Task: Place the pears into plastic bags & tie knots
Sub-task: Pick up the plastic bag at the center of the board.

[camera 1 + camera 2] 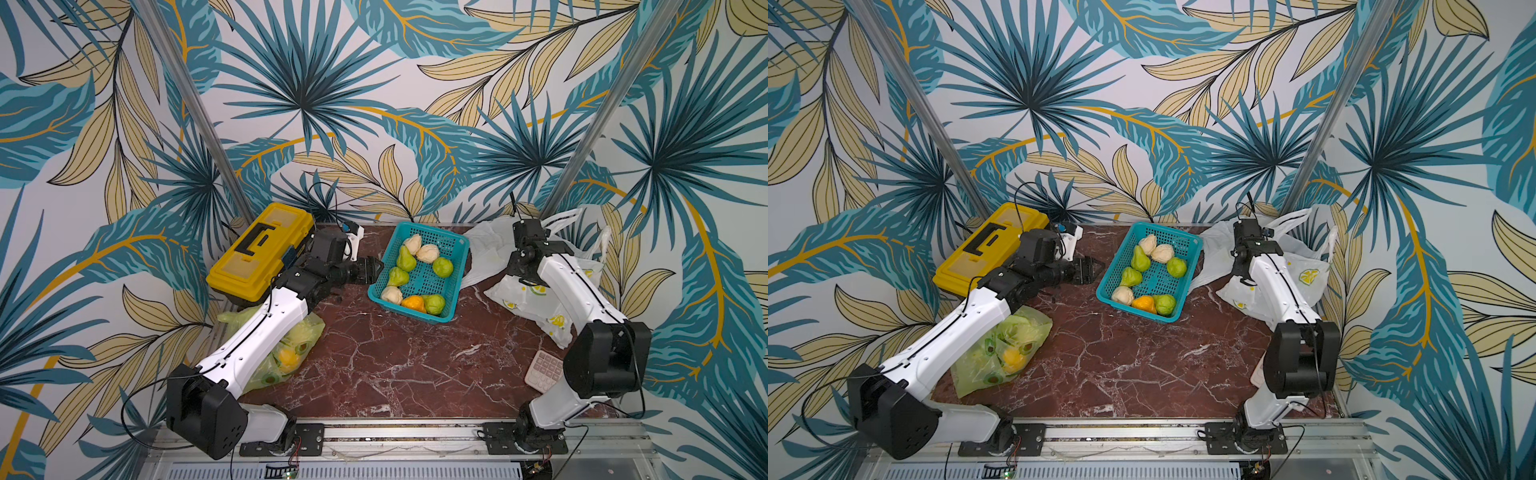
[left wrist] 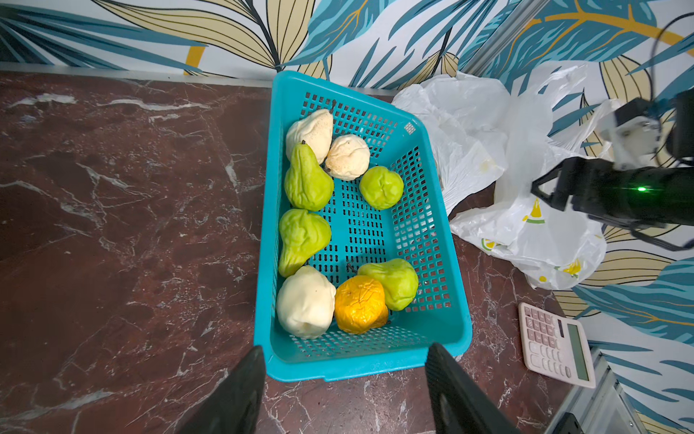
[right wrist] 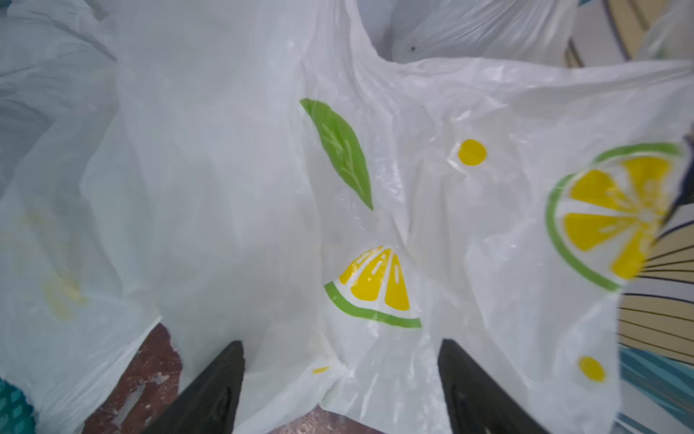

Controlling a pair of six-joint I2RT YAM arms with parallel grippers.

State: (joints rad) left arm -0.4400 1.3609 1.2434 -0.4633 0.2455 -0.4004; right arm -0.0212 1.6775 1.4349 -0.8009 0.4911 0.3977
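Note:
Several pears [image 1: 405, 258], green, cream and one orange [image 2: 360, 304], lie in a teal mesh basket [image 1: 457, 278]. My left gripper [image 1: 372, 270] [image 2: 345, 353] stands open just outside the basket's near short rim [image 2: 360, 366], holding nothing. A lime-green plastic bag [image 1: 291, 353] with fruit inside lies under my left arm. My right gripper [image 3: 341, 345] is open over the lemon-print plastic bag [image 3: 375, 188] [image 1: 532, 303], with loose film between its fingers, not pinched. A plain white plastic bag [image 1: 488, 249] lies crumpled between that bag and the basket.
A yellow toolbox [image 1: 262, 253] stands at the back left, behind my left wrist. A pink calculator [image 1: 544, 370] lies near the table's right edge beside the right arm's base. Patterned walls close in on the red marble table [image 1: 395, 365] on three sides.

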